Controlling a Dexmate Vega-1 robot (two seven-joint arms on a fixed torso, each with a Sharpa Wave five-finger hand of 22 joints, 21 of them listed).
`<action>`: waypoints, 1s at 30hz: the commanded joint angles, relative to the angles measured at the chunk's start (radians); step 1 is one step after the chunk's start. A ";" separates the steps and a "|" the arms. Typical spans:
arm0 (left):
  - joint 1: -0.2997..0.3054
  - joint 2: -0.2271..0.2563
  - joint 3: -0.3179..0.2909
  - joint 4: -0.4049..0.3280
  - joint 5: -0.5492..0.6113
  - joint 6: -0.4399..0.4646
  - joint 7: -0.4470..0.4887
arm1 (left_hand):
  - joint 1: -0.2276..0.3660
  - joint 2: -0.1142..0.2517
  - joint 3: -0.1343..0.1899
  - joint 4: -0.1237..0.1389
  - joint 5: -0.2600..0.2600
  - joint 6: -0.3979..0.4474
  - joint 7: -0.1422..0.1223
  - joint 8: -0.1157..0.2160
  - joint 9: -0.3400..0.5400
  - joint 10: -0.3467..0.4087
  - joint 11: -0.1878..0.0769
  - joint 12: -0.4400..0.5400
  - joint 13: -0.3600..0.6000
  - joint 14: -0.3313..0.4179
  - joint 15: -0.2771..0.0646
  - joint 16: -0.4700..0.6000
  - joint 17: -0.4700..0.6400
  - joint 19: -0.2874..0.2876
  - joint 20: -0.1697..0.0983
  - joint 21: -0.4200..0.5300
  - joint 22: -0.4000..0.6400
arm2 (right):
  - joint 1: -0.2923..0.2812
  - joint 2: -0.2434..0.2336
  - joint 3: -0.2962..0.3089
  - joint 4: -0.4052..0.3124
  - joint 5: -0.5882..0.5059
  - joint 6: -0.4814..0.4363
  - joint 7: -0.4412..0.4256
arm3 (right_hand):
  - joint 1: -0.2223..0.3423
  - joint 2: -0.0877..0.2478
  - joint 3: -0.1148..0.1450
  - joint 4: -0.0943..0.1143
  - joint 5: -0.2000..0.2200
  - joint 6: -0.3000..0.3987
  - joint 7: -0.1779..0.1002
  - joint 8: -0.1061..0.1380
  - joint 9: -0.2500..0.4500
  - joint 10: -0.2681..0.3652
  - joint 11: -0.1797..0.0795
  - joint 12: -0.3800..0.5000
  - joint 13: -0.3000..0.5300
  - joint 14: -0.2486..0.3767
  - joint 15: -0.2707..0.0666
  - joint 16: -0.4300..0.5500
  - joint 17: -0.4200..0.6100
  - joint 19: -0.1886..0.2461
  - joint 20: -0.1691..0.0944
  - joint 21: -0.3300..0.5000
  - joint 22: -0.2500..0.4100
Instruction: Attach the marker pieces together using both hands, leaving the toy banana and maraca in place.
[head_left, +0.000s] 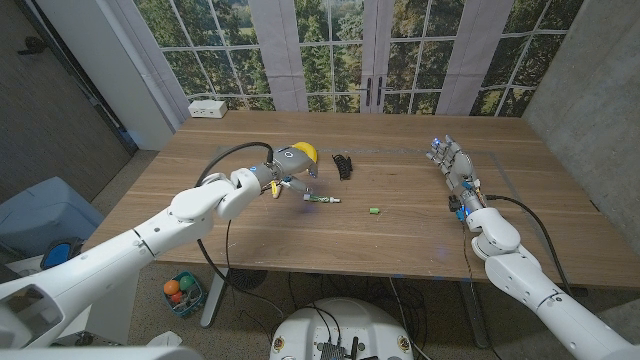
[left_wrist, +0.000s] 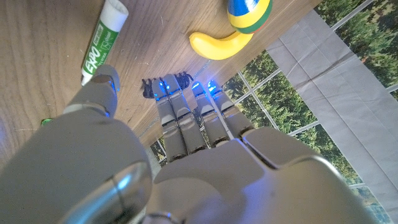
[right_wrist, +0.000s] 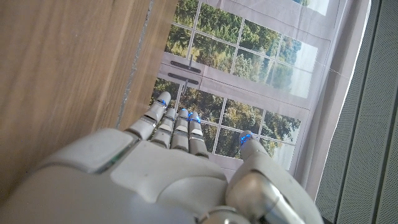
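Note:
A white marker body (head_left: 322, 201) with a green label lies mid-table, and its small green cap (head_left: 375, 210) lies apart to its right. My left hand (head_left: 289, 166) hovers just left of and behind the marker, fingers stretched out and holding nothing. A yellow toy banana (head_left: 309, 152) peeks out beside this hand. In the left wrist view the marker (left_wrist: 102, 40), the banana (left_wrist: 217, 45) and a blue, yellow and green maraca (left_wrist: 249, 12) lie beyond my fingertips (left_wrist: 180, 93). My right hand (head_left: 452, 165) stands far to the right, fingers straight, empty.
A small black ridged object (head_left: 344, 166) lies behind the marker, near the left hand. A white box (head_left: 208, 109) sits at the table's far left corner. The right wrist view shows bare wood (right_wrist: 62, 74) beside my right hand (right_wrist: 180, 168).

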 joint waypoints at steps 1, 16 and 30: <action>0.011 -0.008 0.017 0.014 -0.005 0.009 0.014 | 0.015 0.002 -0.006 0.003 0.005 0.010 -0.007 -0.003 0.000 0.015 -0.017 -0.003 0.001 -0.003 -0.158 -0.005 0.004 0.011 0.003 0.001 0.005 | 0.007 0.001 -0.001 0.013 0.002 0.005 0.013 | 0.000 0.006 -0.003 -0.002 -0.001 0.010 0.000 0.007 0.006 0.005 0.000 0.001 0.002 0.005 0.001 0.003 0.003 0.010 -0.003 -0.006 0.002; 0.025 -0.014 0.027 0.035 0.004 0.036 0.055 | 0.034 0.016 -0.009 0.006 0.005 0.033 -0.012 -0.007 0.001 0.039 -0.019 -0.002 0.002 0.007 -0.160 -0.004 0.006 0.019 0.003 0.002 0.005 | 0.003 -0.001 -0.001 0.012 0.005 0.003 0.013 | -0.001 0.006 -0.005 -0.005 0.000 0.010 0.000 0.007 0.006 0.005 0.000 0.000 0.002 0.005 0.001 0.003 0.002 0.012 -0.003 -0.013 0.002; 0.017 -0.027 0.049 0.069 0.005 0.035 0.084 | 0.057 0.030 -0.010 0.006 0.004 0.047 -0.017 -0.014 0.001 0.056 -0.024 -0.003 0.003 0.021 -0.163 -0.003 0.008 0.027 0.000 0.003 0.006 | 0.019 0.003 -0.006 0.025 0.000 0.002 0.017 | -0.003 0.004 -0.007 -0.007 -0.001 0.011 0.000 0.006 0.006 0.006 0.000 0.000 0.002 0.004 0.002 0.002 0.000 0.015 -0.002 -0.019 0.002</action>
